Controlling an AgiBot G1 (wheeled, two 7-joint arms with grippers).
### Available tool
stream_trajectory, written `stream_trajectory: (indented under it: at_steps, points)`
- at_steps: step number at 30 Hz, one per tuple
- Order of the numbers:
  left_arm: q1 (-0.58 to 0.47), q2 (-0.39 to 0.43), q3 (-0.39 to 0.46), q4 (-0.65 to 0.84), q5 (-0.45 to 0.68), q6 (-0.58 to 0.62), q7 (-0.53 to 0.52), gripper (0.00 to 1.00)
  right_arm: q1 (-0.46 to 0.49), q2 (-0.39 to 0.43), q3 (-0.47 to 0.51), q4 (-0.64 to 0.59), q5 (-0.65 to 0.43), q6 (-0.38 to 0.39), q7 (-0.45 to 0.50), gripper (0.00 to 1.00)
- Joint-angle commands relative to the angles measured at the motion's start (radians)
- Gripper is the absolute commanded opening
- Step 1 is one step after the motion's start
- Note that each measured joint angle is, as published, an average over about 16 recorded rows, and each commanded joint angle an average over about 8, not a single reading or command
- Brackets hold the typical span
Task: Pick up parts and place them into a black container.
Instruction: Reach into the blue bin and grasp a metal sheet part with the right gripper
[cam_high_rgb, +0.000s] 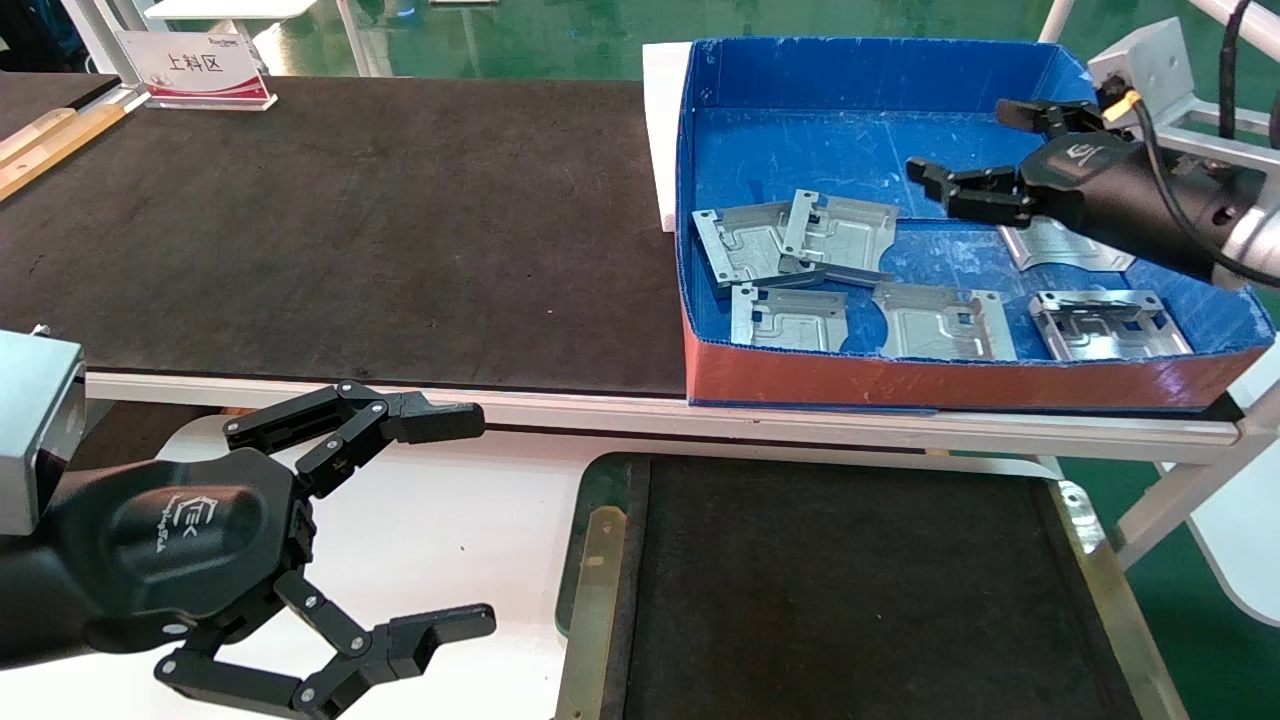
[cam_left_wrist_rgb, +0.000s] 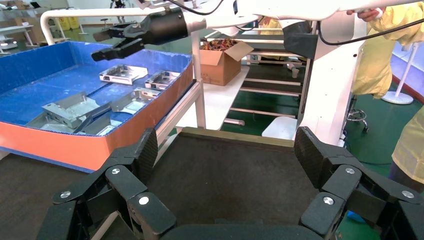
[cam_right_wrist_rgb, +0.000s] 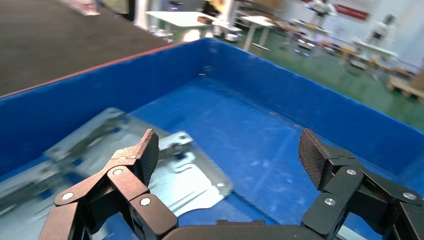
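Parts: six silver-grey stamped metal plates (cam_high_rgb: 800, 245) lie flat or nearly flat on the floor of the blue-walled box (cam_high_rgb: 860, 70); each is roughly square, with raised channel patterns, small notches and one curved-cutout edge; two at the far left overlap, one tilted across the other; three sit in a row along the box's red front wall; one lies partly under the right arm.
Black container: a wide shallow tray (cam_high_rgb: 860, 590) with a matte black floor, a dark green rounded rim and brass-coloured side rails; it sits on the near side of the box, lower than the tabletop; no plate is in it.
Right gripper: it (cam_high_rgb: 965, 145) hangs inside the box, above the blue floor and just right of the overlapping pair; fingers spread wide, holding nothing.
Left gripper: it (cam_high_rgb: 470, 520) sits low at the near left, just left of the tray's rim; fingers spread wide, holding nothing.
Head view: the long black tabletop mat (cam_high_rgb: 350, 230) to the left of the box; a small white sign (cam_high_rgb: 200, 65) at the mat's far edge.
Left wrist view only: the box's orange-red front wall from the side, with the right gripper (cam_left_wrist_rgb: 107, 42) poised over the plates (cam_left_wrist_rgb: 70, 110); beyond, a cardboard carton (cam_left_wrist_rgb: 222, 60) and a person in yellow clothing (cam_left_wrist_rgb: 385, 45).
Right wrist view only: one plate (cam_right_wrist_rgb: 185, 175) seen close between its own fingers (cam_right_wrist_rgb: 142, 150), lying flat on the blue floor.
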Motion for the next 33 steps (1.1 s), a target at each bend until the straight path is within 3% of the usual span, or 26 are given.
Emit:
stream_trajectory:
  at_steps: [1, 10, 17, 33]
  points:
    - [0.000, 0.000, 0.000, 0.000, 0.000, 0.000, 0.000, 1.00, 0.016, -0.018, 0.005, -0.040, 0.003, 0.043, -0.014, 1.00]
    - [0.000, 0.000, 0.000, 0.000, 0.000, 0.000, 0.000, 1.00, 0.056, -0.056, 0.003, -0.125, -0.004, 0.214, -0.014, 1.00]
    - [0.000, 0.000, 0.000, 0.000, 0.000, 0.000, 0.000, 1.00, 0.072, -0.074, -0.007, -0.182, -0.019, 0.338, 0.052, 1.00]
    - [0.000, 0.000, 0.000, 0.000, 0.000, 0.000, 0.000, 1.00, 0.115, -0.120, -0.105, -0.252, -0.166, 0.449, 0.318, 1.00]
